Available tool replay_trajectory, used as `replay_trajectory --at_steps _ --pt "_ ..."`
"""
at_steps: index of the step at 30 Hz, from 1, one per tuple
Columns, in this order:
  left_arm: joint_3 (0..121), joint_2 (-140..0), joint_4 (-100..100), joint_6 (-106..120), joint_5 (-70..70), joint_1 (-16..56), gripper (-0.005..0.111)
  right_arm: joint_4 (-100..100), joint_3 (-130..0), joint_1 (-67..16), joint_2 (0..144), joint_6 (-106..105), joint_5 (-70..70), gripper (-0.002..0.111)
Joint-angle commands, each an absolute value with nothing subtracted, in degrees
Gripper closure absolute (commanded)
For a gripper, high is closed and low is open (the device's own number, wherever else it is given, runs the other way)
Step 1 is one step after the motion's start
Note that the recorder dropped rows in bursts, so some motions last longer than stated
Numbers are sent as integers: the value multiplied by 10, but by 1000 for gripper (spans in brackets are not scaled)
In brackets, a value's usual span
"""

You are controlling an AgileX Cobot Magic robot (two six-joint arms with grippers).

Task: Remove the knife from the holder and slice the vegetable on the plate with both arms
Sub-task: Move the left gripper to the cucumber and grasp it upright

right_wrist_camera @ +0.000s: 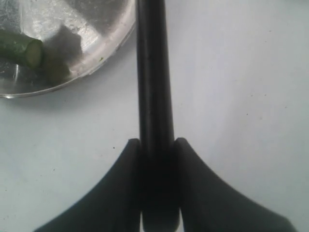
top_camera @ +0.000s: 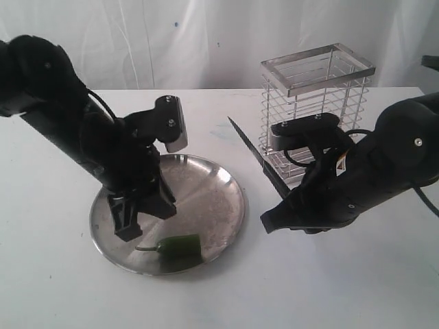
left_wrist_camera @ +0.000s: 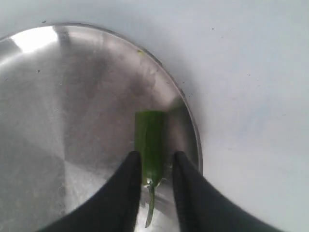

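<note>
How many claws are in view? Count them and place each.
2. The left claw hovers above the vegetable on the plate; the right claw grips the knife above the table, near the holder. None seems hidden.

knife slants between plate and holder — open table nearer the camera

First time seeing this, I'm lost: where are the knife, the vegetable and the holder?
the knife (top_camera: 255, 154): exterior view, mid blade.
the vegetable (top_camera: 180, 245): exterior view, green body.
the holder (top_camera: 329, 79): exterior view, front rim.
</note>
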State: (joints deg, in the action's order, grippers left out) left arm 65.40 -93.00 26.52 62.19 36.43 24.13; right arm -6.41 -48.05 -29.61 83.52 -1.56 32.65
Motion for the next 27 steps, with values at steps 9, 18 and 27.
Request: replay_trajectory --at_steps 9,18,27 --pt "633 -1053 312 797 311 241 37 -77 -480 -290 834 -13 320 108" --pt "633 -1076 308 792 278 241 79 -88 -480 -290 834 -13 320 108" --pt "635 -1075 282 719 161 240 106 -92 -480 -290 835 -13 320 108"
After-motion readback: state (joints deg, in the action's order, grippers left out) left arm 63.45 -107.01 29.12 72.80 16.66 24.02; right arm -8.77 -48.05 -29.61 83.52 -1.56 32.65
